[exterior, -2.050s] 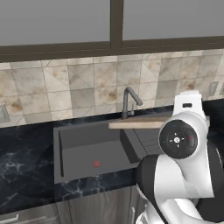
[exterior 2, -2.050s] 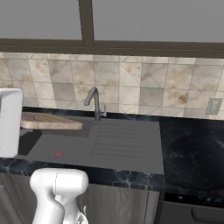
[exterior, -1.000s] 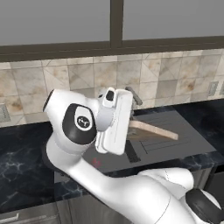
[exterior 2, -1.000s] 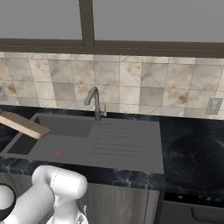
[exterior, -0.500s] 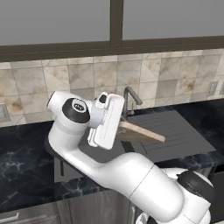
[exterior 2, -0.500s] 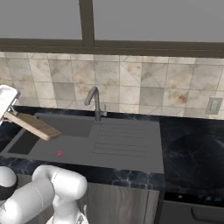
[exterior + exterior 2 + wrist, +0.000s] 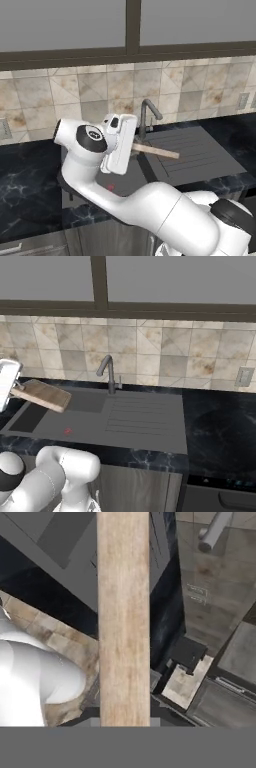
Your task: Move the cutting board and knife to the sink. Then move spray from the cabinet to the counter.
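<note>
Worktop (image 7: 220, 421): black, white-veined, running both sides of the sink. I see nothing loose on it near the arm.

Sink (image 7: 125, 421): grey, basin at the left, ribbed drainer at the right. Risk I watch: the basin looks short against the board, so a flat drop may bridge the rim or come to rest half on the drainer.

Arm (image 7: 130, 205): folded across the left base view, hand above the basin's back edge. It hides much of the basin from that side, so I judge the drop point mainly from the right base view.

Board (image 7: 44, 395): held in the air over the left part of the sink, free end tipped down toward the basin, touching nothing that I can see. In the hand view it (image 7: 123, 617) runs straight away from the camera, gripped at one short end. Risk: a long lever on a small grip; a quick swing could twist it in the clamp or let it slide out.

Tap (image 7: 107, 373): upright behind the basin, just beside the board's gripped end in the left base view. Risk: a sweep to the right clips the spout.

Fingers (image 7: 131, 148): clamped on the board's near edge, tips themselves hidden by the hand. Risk: letting go at this height drops the board hard; I judge that it should be lowered first.

Knife: I cannot place it.
</note>
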